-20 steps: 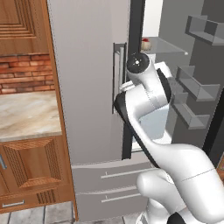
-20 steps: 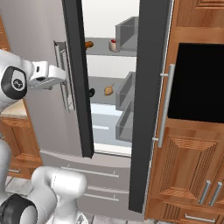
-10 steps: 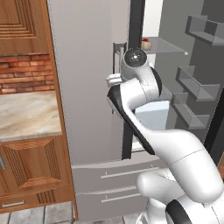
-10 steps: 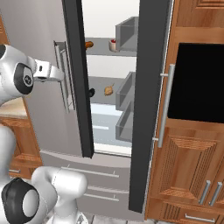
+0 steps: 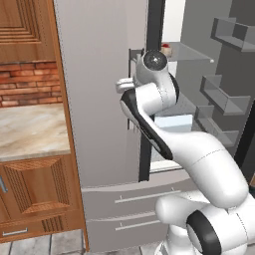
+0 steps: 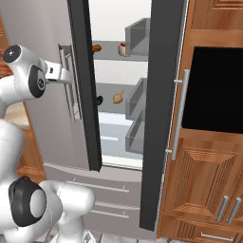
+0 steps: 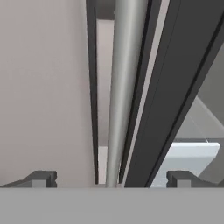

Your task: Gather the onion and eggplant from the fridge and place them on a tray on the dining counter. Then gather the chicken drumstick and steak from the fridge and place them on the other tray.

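In front of my robot stands the fridge (image 6: 52, 57), tall and pale grey, with only the right door swung open. My claw (image 7: 109, 178) is up at the left door. Its two dark fingers (image 7: 41, 178) sit wide apart, one on each side of the long silver handle (image 7: 122, 87). The handle runs right down the middle between them. The claw is open and holds nothing. I cannot tell if a finger is touching the bar.

From the right side I see the claw (image 6: 64, 75) reaching across to that handle (image 6: 71, 85), near its top end. From the left side the arm hides most of the handle, and the hand sits against the door's edge.

Inside the fridge, the onion lies on the middle shelf. It is a small golden brown lump. It is off to the right of the claw, further inside, with the dark door edge between them. A small dark thing (image 6: 99, 100) lies just beside it, and I cannot tell what it is.

On the top shelf (image 6: 111, 51) lie an orange-brown thing (image 6: 97, 48) and a small cup (image 6: 123, 49) with red on top. Grey bins (image 6: 136, 38) hang on the right door. Below the shelves is a pale drawer (image 6: 114, 133).
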Robot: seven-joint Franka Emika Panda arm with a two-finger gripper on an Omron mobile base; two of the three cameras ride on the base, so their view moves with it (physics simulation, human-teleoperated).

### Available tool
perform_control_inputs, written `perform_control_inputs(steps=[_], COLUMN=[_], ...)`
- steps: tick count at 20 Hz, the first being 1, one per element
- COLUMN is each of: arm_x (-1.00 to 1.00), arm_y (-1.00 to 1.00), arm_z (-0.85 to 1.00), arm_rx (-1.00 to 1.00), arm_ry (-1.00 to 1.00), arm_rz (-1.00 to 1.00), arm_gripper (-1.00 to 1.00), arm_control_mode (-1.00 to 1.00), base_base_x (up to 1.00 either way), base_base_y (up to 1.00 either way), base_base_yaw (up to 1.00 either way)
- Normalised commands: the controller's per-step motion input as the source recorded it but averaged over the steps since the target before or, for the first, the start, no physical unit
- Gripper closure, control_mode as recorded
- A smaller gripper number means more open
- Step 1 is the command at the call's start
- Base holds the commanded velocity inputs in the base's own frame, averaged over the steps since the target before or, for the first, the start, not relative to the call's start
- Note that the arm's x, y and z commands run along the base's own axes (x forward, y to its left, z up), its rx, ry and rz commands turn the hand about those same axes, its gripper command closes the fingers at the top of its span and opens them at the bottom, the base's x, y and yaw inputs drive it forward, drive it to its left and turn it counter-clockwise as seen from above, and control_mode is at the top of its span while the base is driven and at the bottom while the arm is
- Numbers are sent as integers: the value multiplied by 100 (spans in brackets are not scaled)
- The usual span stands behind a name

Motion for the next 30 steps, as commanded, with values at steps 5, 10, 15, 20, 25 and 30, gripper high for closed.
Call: perform_control_inputs(steps=[5, 10, 15, 20, 25, 30], arm_x=[31, 32, 39, 36, 44, 41], arm_y=[1, 0, 1, 0, 10, 10], arm_z=[0, 0, 0, 0, 0, -1], arm_rx=[0, 0, 0, 0, 0, 0], arm_ry=[-1, 0, 0, 0, 0, 0], arm_rz=[2, 0, 0, 0, 0, 0], arm_gripper=[-100, -100, -100, -100, 100, 100], arm_control_mode=[-100, -100, -100, -100, -100, -100], base_base_x=[0, 0, 0, 0, 0, 0], base_base_y=[0, 0, 0, 0, 0, 0], base_base_yaw=[0, 0, 0, 0, 0, 0])
